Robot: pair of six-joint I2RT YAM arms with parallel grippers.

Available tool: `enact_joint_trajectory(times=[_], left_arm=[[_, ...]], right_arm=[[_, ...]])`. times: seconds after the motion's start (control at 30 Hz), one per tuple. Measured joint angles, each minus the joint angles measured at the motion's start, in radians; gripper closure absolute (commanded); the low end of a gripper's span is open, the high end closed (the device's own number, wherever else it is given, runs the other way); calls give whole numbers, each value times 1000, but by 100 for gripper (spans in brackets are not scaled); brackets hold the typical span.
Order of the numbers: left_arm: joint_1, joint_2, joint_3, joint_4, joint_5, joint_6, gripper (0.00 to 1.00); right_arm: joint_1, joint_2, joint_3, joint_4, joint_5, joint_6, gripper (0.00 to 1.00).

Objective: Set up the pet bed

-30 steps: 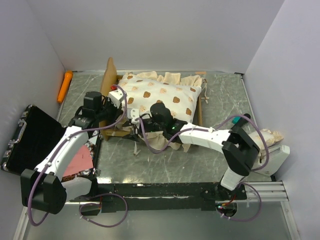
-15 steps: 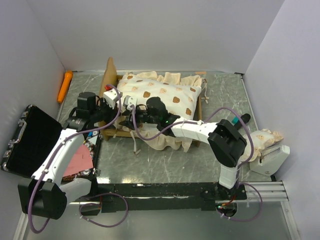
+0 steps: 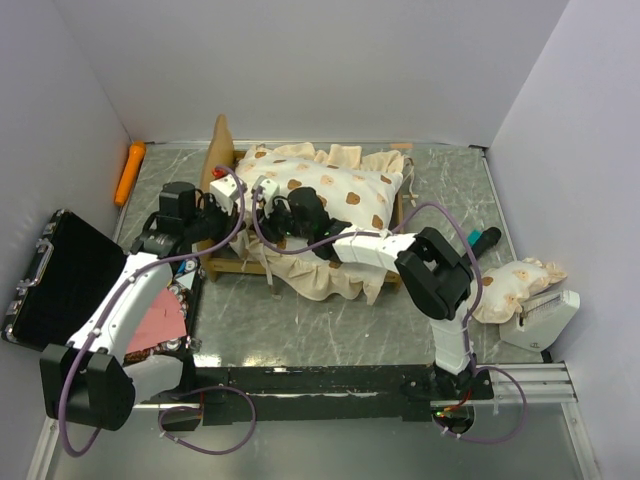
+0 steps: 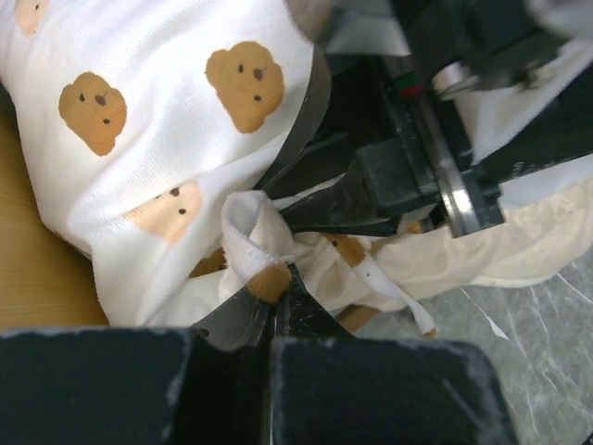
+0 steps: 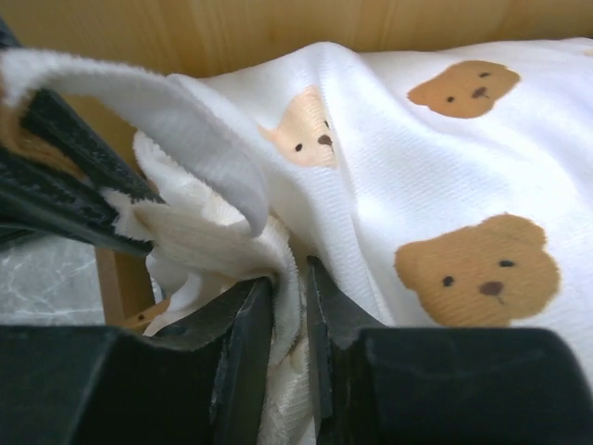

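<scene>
**Cotton ruffle pinched once**

Jaws of the right gripper [image 5: 289, 278] stand part open around a soft ruffle fold [image 5: 218, 246]; those of the left gripper [image 4: 273, 295] clamp another, just beside. Beyond both, the mattress [image 5: 445, 148] lies on the wooden frame [image 5: 278, 23]. Light and floppy, it would likely sag, so hem grips suit.

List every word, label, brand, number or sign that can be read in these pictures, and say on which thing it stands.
None: no word, number or sign can be read in any view.
The cream bear-print ruffled mattress carries only printed bear faces, no letters.
The black hard case and the white plastic box show no legible label.
</scene>
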Motion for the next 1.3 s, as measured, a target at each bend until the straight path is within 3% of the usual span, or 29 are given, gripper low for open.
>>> enact_joint_trajectory(times=[0.27,0.43,0.5,0.73,1.0,1.2,1.3], left_arm=[[0,71,-5,66,-22,-5,99],[0,77,-5,79,-32,-5,99],[2,77,-5,84,-32,-5,99],[37,70,-7,52,-3,-6,99],[66,3,-7,-11,69,-13,99],[66,-2,-7,-37,122,-26,99],[66,-2,-7,-38,137,-27,99]], right_arm=[[-10,-18,-15,-36,-11,-19,52],[-10,-119,-80,-95,-94,-69,44],[-10,-164,-100,-101,-131,-73,45],[12,-201,-74,-132,-247,-61,62],[37,-106,19,-182,-264,0,66],[31,-19,74,-207,-235,45,61],[26,-5,77,-214,-227,51,67]])
